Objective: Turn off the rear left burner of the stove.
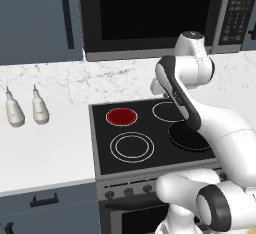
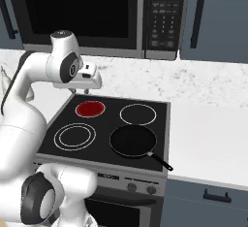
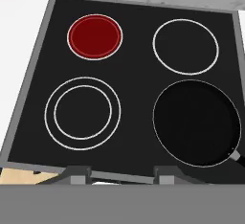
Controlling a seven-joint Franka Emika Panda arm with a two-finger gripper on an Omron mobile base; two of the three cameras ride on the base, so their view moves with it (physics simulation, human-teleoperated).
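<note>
The gripper (image 2: 92, 91) hung high over the front of the stove (image 3: 139, 70), w/ the rear left burner (image 3: 94, 37) below it and glowing solid red, so the task wasn't done yet. In the hand view the two finger tips (image 3: 76, 173) sat apart w/ a clear gap and nothing between them: claw released.

Step in hand, as I judge it: reach for the right knob. The knobs (image 2: 131, 187) were well below and toward the robot from the claw, on the grey front panel. To do it well: drop down past the front edge, line the jaws square on the knob matching the rear-left disc, close firmly, then rotate. Which knob maps to that burner I couldn't tell.

Containers: a black pan (image 3: 196, 122) sat on the front right burner, below the claw and off to its side, nothing in it. Two pale bottles (image 1: 25, 109) stood well away on the counter (image 1: 45, 148); contents unclear.
</note>
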